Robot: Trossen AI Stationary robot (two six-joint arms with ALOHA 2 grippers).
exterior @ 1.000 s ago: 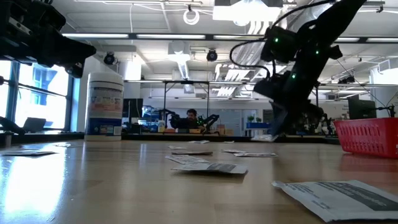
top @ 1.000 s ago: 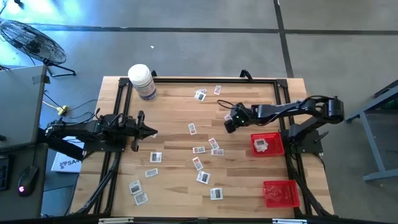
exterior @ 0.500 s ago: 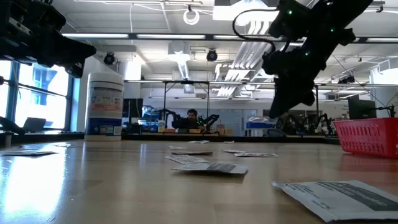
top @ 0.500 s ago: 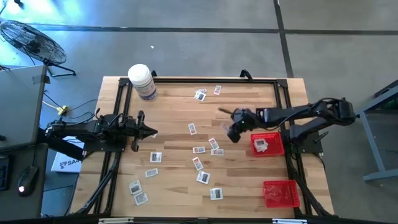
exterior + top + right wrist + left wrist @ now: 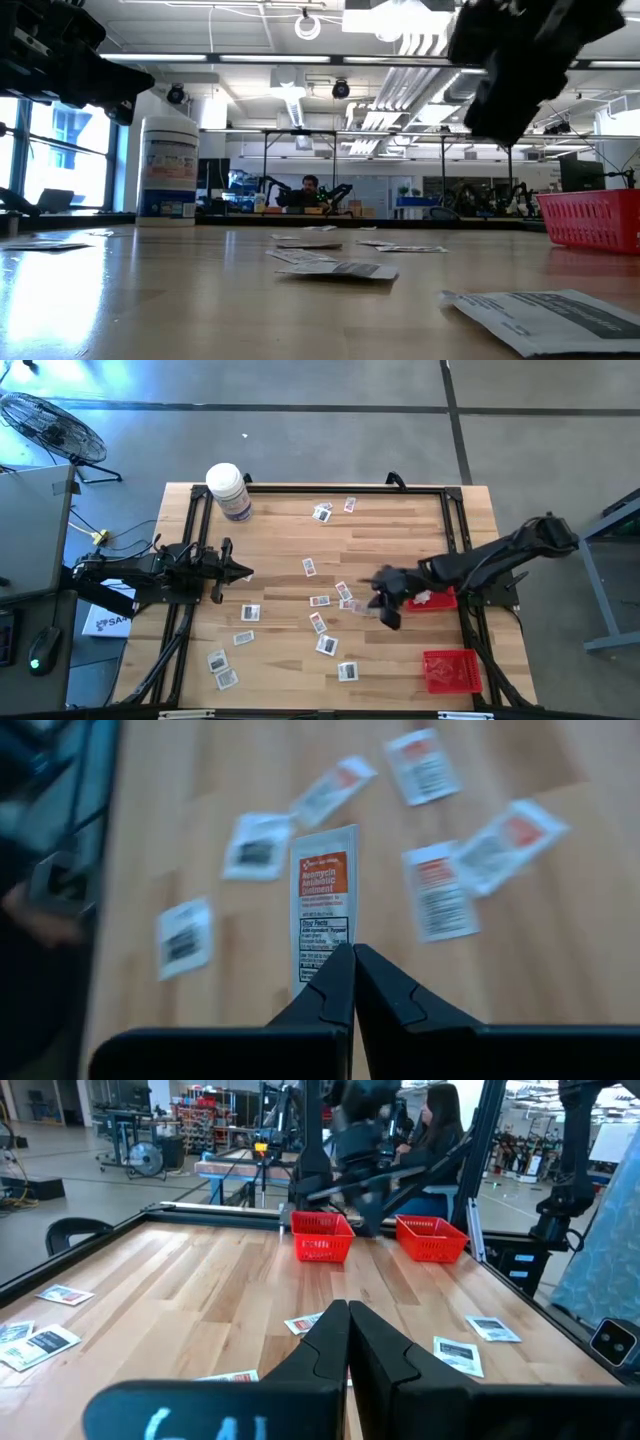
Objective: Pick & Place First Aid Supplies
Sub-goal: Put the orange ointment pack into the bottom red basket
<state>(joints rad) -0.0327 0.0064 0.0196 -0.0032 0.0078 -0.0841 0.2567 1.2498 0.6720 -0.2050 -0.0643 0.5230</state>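
On the wooden tabletop (image 5: 400, 530) the right gripper (image 5: 389, 615) hangs above the middle-right area, at about four o'clock from the centre, just beside the nearer red basket (image 5: 437, 600), which its arm partly covers. In the right wrist view its fingers (image 5: 330, 995) are clenched on the lower edge of one packet (image 5: 322, 900), white with an orange band and dark print, held upright above the wood, and other packets (image 5: 435, 890) lie flat on the boards beyond it. The left gripper (image 5: 240, 571) waits at nine o'clock, well above the left side of the tabletop, its fingers (image 5: 345, 1345) pressed together on nothing. The first aid supplies (image 5: 320, 601) lie scattered flat: a pair at twelve o'clock near the far rail, one near the centre, a cluster just beside the right gripper at about five o'clock, and several more toward seven o'clock at the near-left corner. A second red basket (image 5: 450, 670) sits at the near-right corner, at about five o'clock, well apart from the first. A large white bottle (image 5: 229, 490) with a purple label stands upright at the far-left corner, at eleven o'clock. In the low view the bottle stands at the left, packets lie across the wood, and a red basket shows at the right edge. A person (image 5: 308, 187) sits in the room beyond the tabletop.
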